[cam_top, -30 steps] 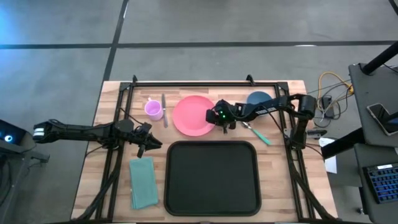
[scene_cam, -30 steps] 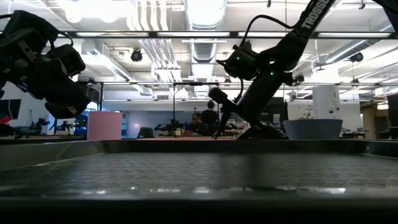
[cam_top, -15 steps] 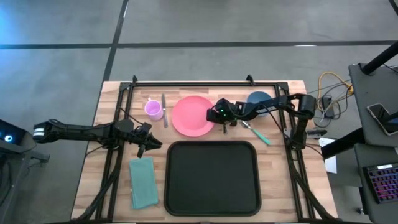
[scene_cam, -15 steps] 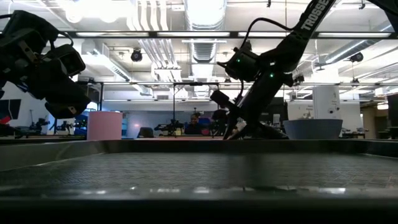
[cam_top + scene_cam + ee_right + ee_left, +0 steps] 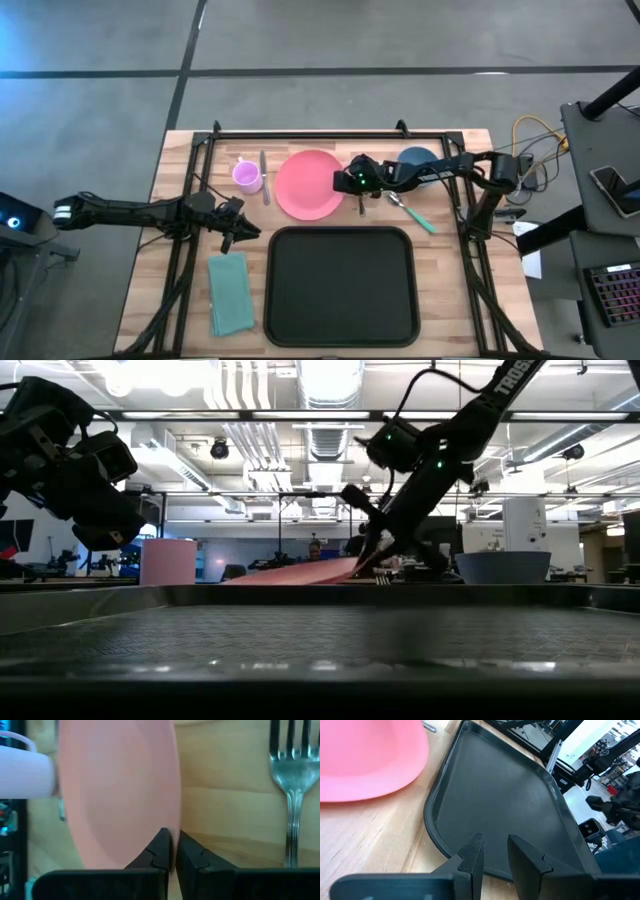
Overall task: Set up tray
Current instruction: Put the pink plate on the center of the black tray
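The round pink plate [image 5: 308, 184] lies on the wood table beyond the far edge of the black tray [image 5: 340, 285]. My right gripper [image 5: 350, 185] is shut on the plate's right rim. In the low view the plate [image 5: 300, 570] is tilted, its right side up. My left gripper [image 5: 245, 235] hovers by the tray's far left corner, open, with nothing between its fingers [image 5: 472, 855]. The tray [image 5: 510, 805] rests flat on the table. My right gripper pinches the plate's right rim [image 5: 172, 845] between its two fingers, one on each face of the rim. The fingers [image 5: 372, 555] come from the table's right, slanting down. The plate is tilted: its right side is raised and its left side rests on the table.
A light purple cup [image 5: 247, 176] and a knife [image 5: 264, 175] stand left of the plate. A fork [image 5: 290, 795], a teal-handled spoon [image 5: 415, 213] and a blue bowl [image 5: 415, 158] are to its right. A teal folded napkin [image 5: 230, 292] lies left of the tray.
My right gripper has shut on the plate's right rim and risen a little. The plate's right side has lifted off the table while its left side has stayed down.
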Robot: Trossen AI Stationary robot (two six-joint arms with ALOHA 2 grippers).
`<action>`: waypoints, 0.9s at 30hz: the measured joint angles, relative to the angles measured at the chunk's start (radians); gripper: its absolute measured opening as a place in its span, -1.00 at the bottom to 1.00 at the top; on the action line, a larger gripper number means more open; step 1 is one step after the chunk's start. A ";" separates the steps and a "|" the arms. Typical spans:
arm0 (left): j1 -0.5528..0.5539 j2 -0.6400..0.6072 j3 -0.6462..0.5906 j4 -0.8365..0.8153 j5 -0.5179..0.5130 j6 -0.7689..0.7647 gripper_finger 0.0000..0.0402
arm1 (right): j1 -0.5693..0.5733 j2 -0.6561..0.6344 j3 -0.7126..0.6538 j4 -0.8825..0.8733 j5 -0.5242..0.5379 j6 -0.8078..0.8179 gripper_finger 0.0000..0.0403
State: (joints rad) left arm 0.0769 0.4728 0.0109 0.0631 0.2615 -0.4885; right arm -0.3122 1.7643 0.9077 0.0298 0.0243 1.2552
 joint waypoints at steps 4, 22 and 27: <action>0.000 0.000 0.000 0.000 0.000 0.000 -0.66 | 0.007 -0.060 0.000 -0.014 0.003 -0.004 -0.96; 0.000 0.000 0.000 0.000 0.000 0.000 -0.66 | 0.033 -0.416 0.001 -0.264 -0.443 -0.078 -0.96; 0.000 0.000 0.000 0.000 0.000 0.000 -0.66 | 0.113 -0.394 0.001 -0.390 -0.567 -0.122 -0.96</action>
State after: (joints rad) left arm 0.0769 0.4728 0.0106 0.0631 0.2618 -0.4885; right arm -0.1987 1.3706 0.9085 -0.3603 -0.5429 1.1329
